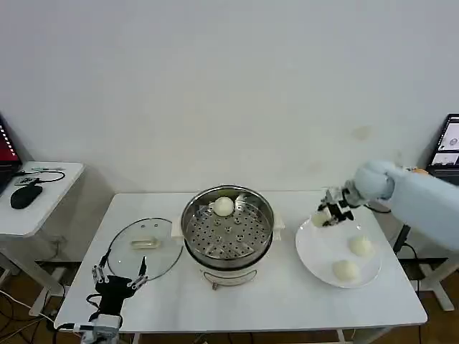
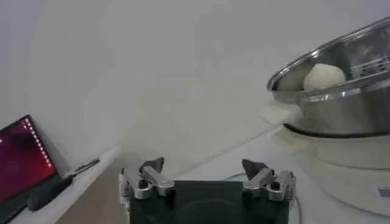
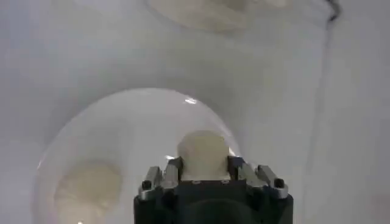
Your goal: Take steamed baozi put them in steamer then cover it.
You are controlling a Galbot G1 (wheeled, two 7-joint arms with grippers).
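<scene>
The shiny steamer stands mid-table with one cream-white baozi on its perforated tray, also seen in the left wrist view as a bun inside the steamer's rim. My right gripper hangs over the far left edge of the white plate, shut on a baozi squeezed between its fingers. Two more baozi rest on the plate. The glass cover lies flat left of the steamer. My left gripper is open, raised high at the table's front left.
A side table at the far left carries a black mouse and a laptop's edge. A screen stands at the far right. Bare tabletop runs along the front.
</scene>
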